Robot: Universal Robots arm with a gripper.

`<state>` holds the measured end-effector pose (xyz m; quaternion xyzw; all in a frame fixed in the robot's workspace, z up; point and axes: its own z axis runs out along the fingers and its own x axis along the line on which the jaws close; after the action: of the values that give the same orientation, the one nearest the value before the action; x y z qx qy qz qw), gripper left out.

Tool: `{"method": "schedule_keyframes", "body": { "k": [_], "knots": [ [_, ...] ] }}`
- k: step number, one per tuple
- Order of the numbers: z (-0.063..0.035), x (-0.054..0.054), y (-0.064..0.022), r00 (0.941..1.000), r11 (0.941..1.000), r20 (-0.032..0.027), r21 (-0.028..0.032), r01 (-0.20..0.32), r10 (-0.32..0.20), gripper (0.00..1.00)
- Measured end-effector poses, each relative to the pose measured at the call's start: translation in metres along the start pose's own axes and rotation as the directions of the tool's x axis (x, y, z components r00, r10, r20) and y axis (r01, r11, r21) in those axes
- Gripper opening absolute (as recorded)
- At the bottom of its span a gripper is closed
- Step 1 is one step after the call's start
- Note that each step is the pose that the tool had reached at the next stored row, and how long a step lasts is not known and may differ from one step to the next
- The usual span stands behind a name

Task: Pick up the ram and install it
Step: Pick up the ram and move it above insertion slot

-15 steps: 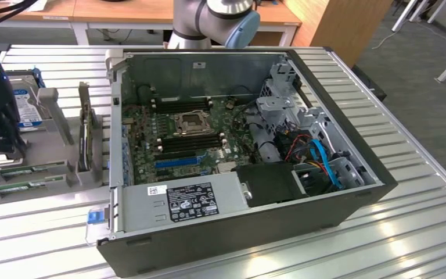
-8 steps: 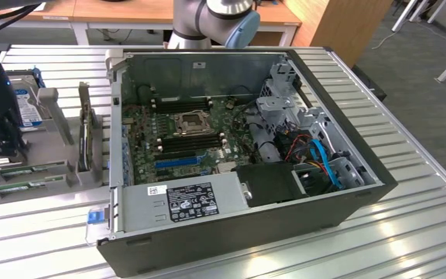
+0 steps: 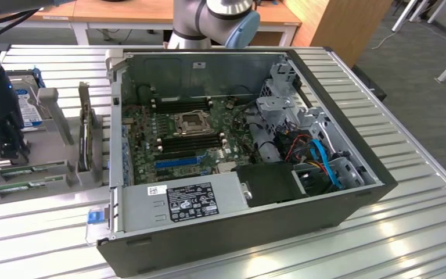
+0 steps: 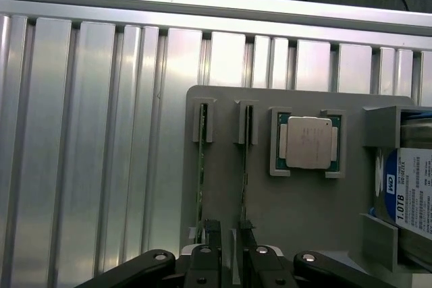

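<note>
ram (image 4: 244,166): thin green stick, edge-up in grey holder (image 4: 304,214), beside a second stick (image 4: 200,166) | gripper (image 4: 229,244): jaws apart, gripping nothing, over the sticks' end | surface: ribbed metal table (image 4: 101,133), open computer case (image 3: 246,145) on the exterior view's right | room: wooden desks (image 3: 130,11) behind

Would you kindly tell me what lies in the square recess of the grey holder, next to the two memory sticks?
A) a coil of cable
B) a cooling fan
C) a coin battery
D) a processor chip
D: in the wrist view a square, metal-topped processor chip lies flat in the recess of the grey holder, beside the memory sticks standing on edge in their slots.
</note>
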<state>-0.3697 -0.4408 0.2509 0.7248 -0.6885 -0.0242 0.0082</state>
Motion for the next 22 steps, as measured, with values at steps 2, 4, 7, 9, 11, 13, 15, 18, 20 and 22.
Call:
{"method": "schedule_keyframes", "body": {
  "k": [2,4,7,9,11,13,15,18,20,22],
  "knots": [
    [0.0001,0.000,0.0000,1.0000,1.0000,0.0000,0.0001,0.000,0.000,0.24],
    [0.0001,0.000,0.0000,1.0000,1.0000,0.0001,0.0001,0.000,0.000,0.24],
    [0.0001,0.000,0.0000,1.0000,1.0000,0.0001,0.0002,0.000,0.000,0.25],
    [0.0001,0.000,0.0000,1.0000,1.0000,0.0000,0.0002,0.000,0.000,0.31],
    [0.0003,0.000,0.0000,1.0000,1.0000,0.0001,0.0002,0.000,0.000,0.31],
    [0.0018,0.000,-0.0002,1.0000,1.0000,0.0003,0.0006,0.000,0.000,0.31],
    [0.0035,0.000,-0.0002,1.0000,1.0000,0.0001,0.0002,0.000,0.000,0.31],
    [0.0066,0.000,-0.0003,1.0000,1.0000,0.0001,0.0002,0.000,0.000,0.31],
    [0.0088,0.000,-0.0004,1.0000,1.0000,0.0001,0.0001,0.000,0.000,0.31],
    [0.0109,0.000,-0.0005,1.0000,1.0000,0.0001,0.0002,0.000,0.000,0.31]
  ]
}}
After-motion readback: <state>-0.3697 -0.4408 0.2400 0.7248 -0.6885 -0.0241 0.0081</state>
